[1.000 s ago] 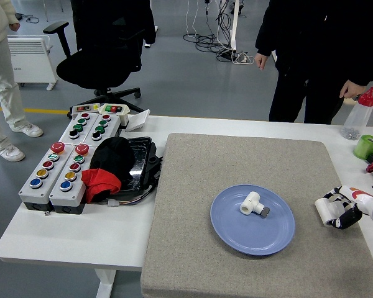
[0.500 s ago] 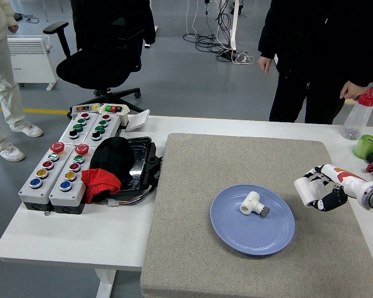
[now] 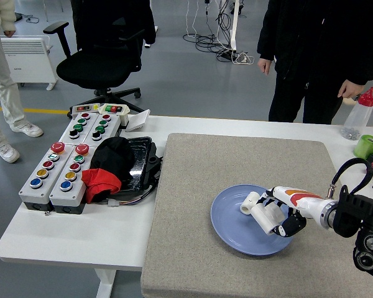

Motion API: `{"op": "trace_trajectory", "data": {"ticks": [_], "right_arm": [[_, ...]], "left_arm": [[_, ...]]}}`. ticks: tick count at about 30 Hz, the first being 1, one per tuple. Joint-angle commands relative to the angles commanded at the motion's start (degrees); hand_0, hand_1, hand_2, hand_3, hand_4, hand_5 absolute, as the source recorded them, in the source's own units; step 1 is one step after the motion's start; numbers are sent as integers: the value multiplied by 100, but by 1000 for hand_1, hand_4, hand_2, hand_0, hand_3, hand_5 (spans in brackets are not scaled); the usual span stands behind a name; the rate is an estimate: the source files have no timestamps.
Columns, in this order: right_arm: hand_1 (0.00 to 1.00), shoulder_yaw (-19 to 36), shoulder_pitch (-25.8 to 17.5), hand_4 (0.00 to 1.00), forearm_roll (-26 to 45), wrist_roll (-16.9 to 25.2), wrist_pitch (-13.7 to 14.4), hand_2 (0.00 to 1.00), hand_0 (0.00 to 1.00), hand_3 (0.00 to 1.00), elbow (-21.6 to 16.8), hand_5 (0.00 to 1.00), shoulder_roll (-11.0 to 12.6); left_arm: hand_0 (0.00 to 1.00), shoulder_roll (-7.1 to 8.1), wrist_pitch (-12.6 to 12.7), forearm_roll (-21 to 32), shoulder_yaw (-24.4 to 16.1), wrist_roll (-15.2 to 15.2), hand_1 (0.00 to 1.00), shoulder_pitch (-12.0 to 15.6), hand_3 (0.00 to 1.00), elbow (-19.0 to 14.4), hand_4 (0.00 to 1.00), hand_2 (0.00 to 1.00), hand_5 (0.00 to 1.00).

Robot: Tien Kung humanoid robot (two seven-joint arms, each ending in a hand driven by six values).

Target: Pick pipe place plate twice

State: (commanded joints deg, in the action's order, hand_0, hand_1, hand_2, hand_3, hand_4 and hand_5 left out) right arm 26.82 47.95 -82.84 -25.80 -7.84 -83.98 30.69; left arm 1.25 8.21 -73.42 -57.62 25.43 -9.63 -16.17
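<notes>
Over plate — right hand by unlabelled pipe.

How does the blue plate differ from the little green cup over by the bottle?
The plate is blue, flat and wide; the cup is green, upright and much smaller. The plate lies on the grey mat with a white pipe piece and the robot's right hand over it; the cup stands off the mat at the table's far right. Both are round.

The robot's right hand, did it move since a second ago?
Yes. The right hand has come in from the table's right edge, leftward over the blue plate, and is now right beside the white pipe.
</notes>
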Motion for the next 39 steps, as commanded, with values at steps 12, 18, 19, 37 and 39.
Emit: {"op": "trace_trajectory", "data": {"ticks": [12,18,19,37,39], "right_arm": [[977,17,61,785,131,-206,-311,998,998,998,-124,233,14],[981,428,-99,785,37,-190,-354,998,998,998,-273,229,121],[981,573,-134,785,6,-153,-338,998,998,998,-312,229,145],[848,2942,-1009,693,3022,1847,1679,925,873,892,609,325,15],[842,3044,-1134,662,3506,1921,1788,913,871,880,751,397,-13]], "left_arm": [[671,4,-11,35,37,37,665,-11,621,-20,493,680,998],[672,3,-8,9,24,54,660,-15,621,-27,493,679,998],[672,3,-4,13,23,53,660,-13,621,-26,493,679,998],[673,0,2,-36,27,91,657,-6,619,-32,492,677,998],[674,-2,-3,-56,17,95,657,-6,620,-32,492,677,998]]}}
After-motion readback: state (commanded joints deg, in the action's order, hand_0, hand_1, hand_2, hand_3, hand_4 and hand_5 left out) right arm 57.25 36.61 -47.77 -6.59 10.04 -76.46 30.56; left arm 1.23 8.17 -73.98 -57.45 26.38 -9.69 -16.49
